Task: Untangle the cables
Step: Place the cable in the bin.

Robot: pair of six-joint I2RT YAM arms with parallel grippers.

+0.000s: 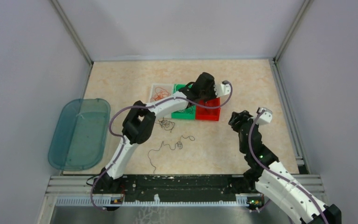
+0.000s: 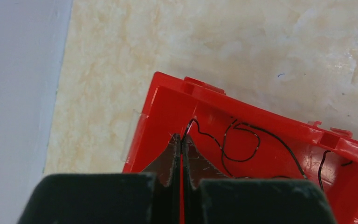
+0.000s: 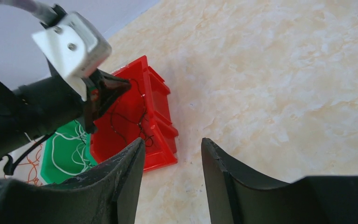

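My left gripper (image 2: pixel 183 138) hangs over the back end of the red bin (image 2: pixel 261 112), shut on the end of a thin black cable (image 2: pixel 240 145) that loops across the bin floor. From above, that gripper (image 1: pixel 208 94) sits over the red bin (image 1: pixel 213 115). More black cables (image 1: pixel 167 124) lie loose on the table, one stretched out nearer the arms (image 1: pixel 179 142). Orange cables (image 1: pixel 160 94) fill a clear bin and white cables (image 3: pixel 74 144) lie in the green bin (image 3: pixel 58 156). My right gripper (image 3: pixel 172 142) is open above bare table just right of the red bin (image 3: pixel 161 91), holding nothing.
A translucent teal tray (image 1: pixel 79 133) lies at the table's left edge. The three bins stand side by side in the middle of the table. Grey walls enclose the back and both sides, and a metal rail (image 1: pixel 289 107) runs along the right edge.
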